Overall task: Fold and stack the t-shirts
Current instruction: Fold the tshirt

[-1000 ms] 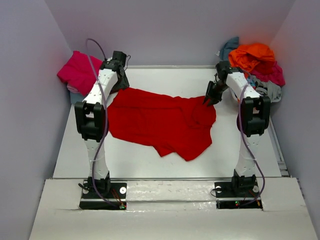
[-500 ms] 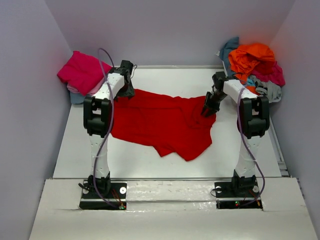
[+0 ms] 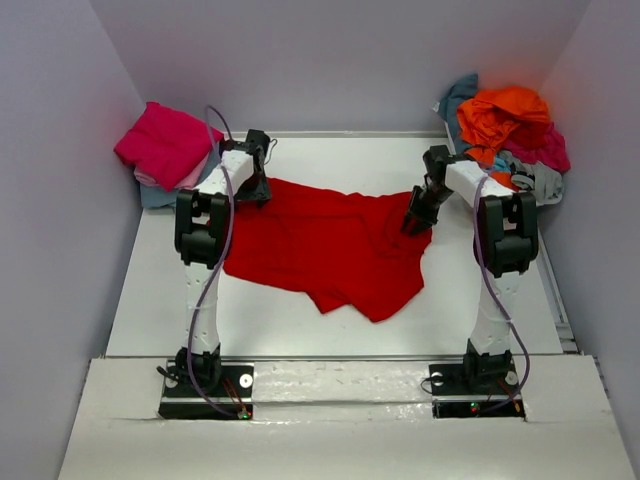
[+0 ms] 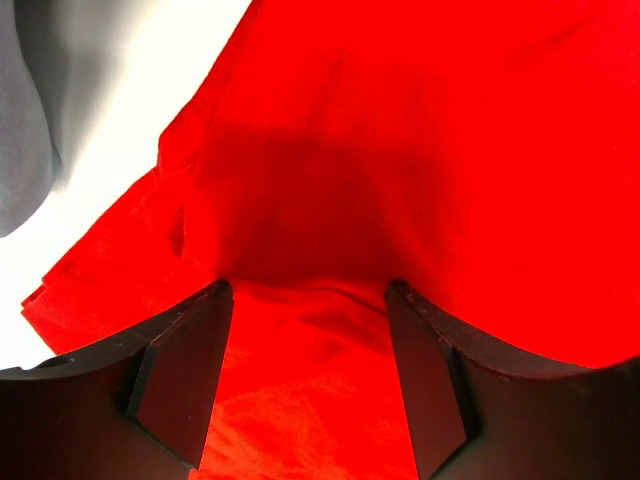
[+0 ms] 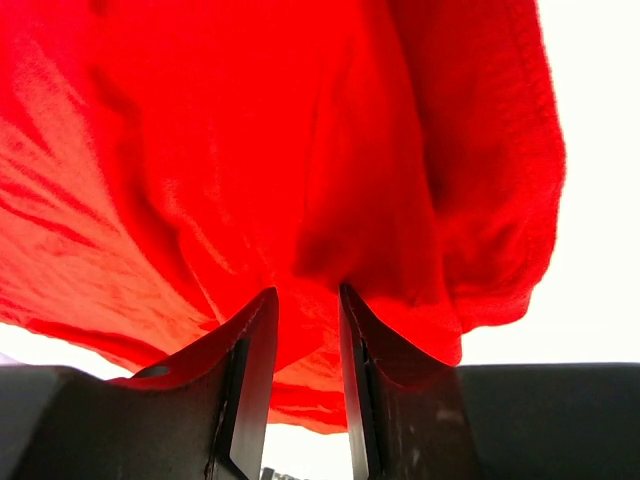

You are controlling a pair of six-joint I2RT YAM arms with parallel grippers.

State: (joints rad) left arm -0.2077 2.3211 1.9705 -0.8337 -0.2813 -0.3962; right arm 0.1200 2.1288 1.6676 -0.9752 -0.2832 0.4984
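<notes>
- We saw the bright red t-shirt (image 3: 320,245) lying spread out and rumpled across the middle of the table (image 3: 300,330), with one flap reaching toward the near side
- The left gripper (image 3: 256,190) was down at the shirt's far left corner; in its wrist view its fingers (image 4: 180,380) stood wide apart, and the red cloth lay loose between and beneath them, not squeezed
- The right gripper (image 3: 416,222) sat at the shirt's far right edge; its fingers (image 5: 250,380) stood narrow, with the red cloth loose between and beneath them
- At the far left corner a magenta shirt (image 3: 165,140) lay on top of pale pink and grey-blue cloth
- At the far right corner an orange shirt (image 3: 505,112) crowned a loose heap, with magenta, teal and grey cloth around it
</notes>
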